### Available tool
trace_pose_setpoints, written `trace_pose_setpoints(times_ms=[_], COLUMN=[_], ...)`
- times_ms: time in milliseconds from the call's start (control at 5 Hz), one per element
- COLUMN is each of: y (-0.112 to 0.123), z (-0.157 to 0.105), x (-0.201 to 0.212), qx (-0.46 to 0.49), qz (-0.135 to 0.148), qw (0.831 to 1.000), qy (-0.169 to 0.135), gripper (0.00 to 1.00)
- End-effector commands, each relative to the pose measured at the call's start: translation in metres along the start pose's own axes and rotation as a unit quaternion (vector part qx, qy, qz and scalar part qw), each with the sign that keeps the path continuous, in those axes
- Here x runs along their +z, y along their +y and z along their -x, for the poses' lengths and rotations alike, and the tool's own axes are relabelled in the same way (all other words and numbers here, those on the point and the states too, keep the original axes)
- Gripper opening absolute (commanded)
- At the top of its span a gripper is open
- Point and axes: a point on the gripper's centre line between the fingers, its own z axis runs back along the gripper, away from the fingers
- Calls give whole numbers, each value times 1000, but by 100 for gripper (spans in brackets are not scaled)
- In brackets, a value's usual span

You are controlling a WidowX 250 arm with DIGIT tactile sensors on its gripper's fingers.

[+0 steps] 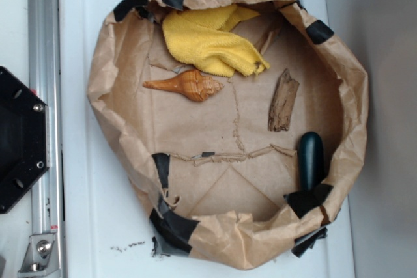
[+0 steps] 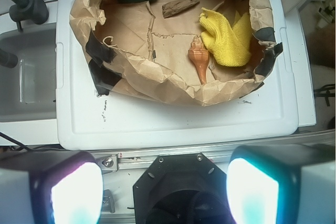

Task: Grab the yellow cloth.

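- The yellow cloth (image 1: 207,42) is being shown lying folded against the far wall of a crumpled paper basin (image 1: 104,89) patched with black tape, which is being carried on a white bench (image 1: 98,226).
- In the wrist view the cloth (image 2: 227,38) is being seen at the right of the basin, well apart from the hand (image 2: 163,187).
- The hand is being held wide open: its two pads (image 2: 76,192) are being seen far apart at the bottom of the wrist view, with nothing between them, outside the basin and on the near side of its wall.
- A shell (image 1: 186,85) is being shown just beside the cloth, at its lower edge; whether the two are touching cannot be told.
- A piece of wood (image 1: 283,100) and a dark green object (image 1: 311,154) are being shown further off, clear of the cloth.
- The grasp is being judged as not yet begun; the reach over the wall is being judged as the step in hand.
- The raised paper wall is being judged the chief risk: a low approach could be caught on it and the basin dragged.
- The shell could be nudged or pinched along with the cloth if the hand is brought down at the lower edge.
- A shallow pinch could be lost on loose folds, since soft terry is likely to be slipping free.
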Motion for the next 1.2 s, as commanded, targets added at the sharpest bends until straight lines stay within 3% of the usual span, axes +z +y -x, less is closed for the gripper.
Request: trace_pose_setpoints(times_ms=[0,200,400,600,800,1000], y=[0,6,21,28,46,62], z=[0,-48,-92,-121,-135,-139], x=[0,-22,-47,-80,-121,-147], qx=[0,61,179,247,297,298], qz=[0,-20,-14,-30,-51,-71], qw=[1000,997,982,963,949,948], qy=[0,-40,-54,-105,-98,-83], gripper=[100,100,100,100,100,100])
